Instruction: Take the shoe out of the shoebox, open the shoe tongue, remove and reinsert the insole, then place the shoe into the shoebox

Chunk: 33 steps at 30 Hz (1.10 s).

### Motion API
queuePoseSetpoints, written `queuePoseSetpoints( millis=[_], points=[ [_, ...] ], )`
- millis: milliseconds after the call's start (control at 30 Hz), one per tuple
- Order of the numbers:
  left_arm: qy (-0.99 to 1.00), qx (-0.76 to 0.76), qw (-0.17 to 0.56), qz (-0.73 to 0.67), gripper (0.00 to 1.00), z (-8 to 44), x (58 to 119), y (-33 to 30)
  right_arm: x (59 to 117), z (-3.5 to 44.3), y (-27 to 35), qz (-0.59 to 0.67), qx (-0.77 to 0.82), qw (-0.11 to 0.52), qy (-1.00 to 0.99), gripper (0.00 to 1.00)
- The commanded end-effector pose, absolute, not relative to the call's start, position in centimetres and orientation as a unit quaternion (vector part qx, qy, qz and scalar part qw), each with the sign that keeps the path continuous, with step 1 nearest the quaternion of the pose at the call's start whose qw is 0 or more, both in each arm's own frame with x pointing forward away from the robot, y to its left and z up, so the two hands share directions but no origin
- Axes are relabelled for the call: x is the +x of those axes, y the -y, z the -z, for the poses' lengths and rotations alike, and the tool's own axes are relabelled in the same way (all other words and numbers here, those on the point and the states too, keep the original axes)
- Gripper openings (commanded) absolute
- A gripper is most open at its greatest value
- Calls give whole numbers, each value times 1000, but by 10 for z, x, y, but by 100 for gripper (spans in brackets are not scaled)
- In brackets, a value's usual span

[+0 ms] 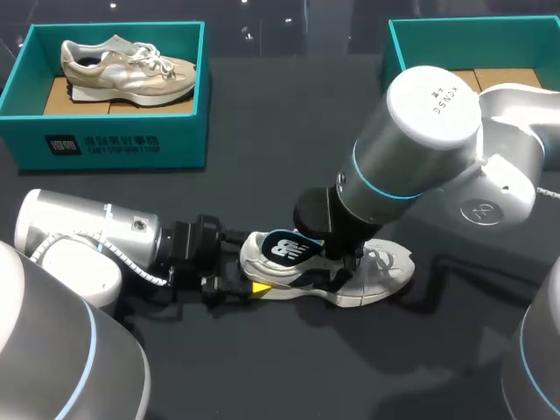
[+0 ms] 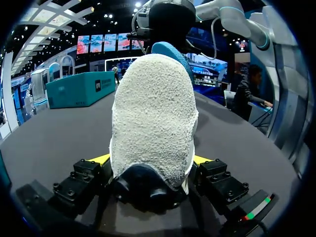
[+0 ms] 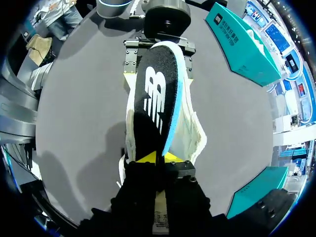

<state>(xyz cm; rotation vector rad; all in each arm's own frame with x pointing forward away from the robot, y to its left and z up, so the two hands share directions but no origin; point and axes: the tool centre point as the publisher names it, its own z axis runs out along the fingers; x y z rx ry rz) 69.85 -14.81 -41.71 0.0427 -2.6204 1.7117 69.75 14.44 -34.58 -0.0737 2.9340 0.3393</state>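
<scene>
A white shoe [image 1: 381,273] lies on its sole on the dark table, toe to the right. My left gripper [image 1: 252,269] is shut on its heel, and in the left wrist view the fuzzy heel [image 2: 153,113] fills the space between the yellow tips [image 2: 101,159]. My right gripper [image 3: 159,159] is shut on the middle of the black insole [image 3: 155,94], which has a white logo and a blue underside. The insole [image 1: 289,249] hangs tilted over the shoe's opening [image 3: 190,133]. A teal shoebox [image 1: 411,39] with a cardboard floor stands at the back right.
A second teal shoebox [image 1: 114,140] at the back left holds a beige shoe [image 1: 127,70]. My right arm [image 1: 429,149] spans the middle of the table above the white shoe. Bare dark tabletop lies in front of the shoe.
</scene>
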Motion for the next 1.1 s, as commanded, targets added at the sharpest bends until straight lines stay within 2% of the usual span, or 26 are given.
queuePoseSetpoints(
  millis=[33,533,633,733,1100],
  points=[
    [838,14,6,-546,0,421,699,147,694,338,-155,-114,-46,97,-988,0],
    [838,14,6,-546,0,421,699,147,693,335,-188,-129,-88,83,-984,0],
    [838,14,6,-546,0,421,699,147,692,332,-187,-129,-78,81,-985,22],
    [838,14,6,-546,0,421,699,147,691,330,-185,-131,-70,76,-986,34],
    [838,14,6,-546,0,421,699,147,701,325,-180,-179,-25,34,-983,36]
  ],
)
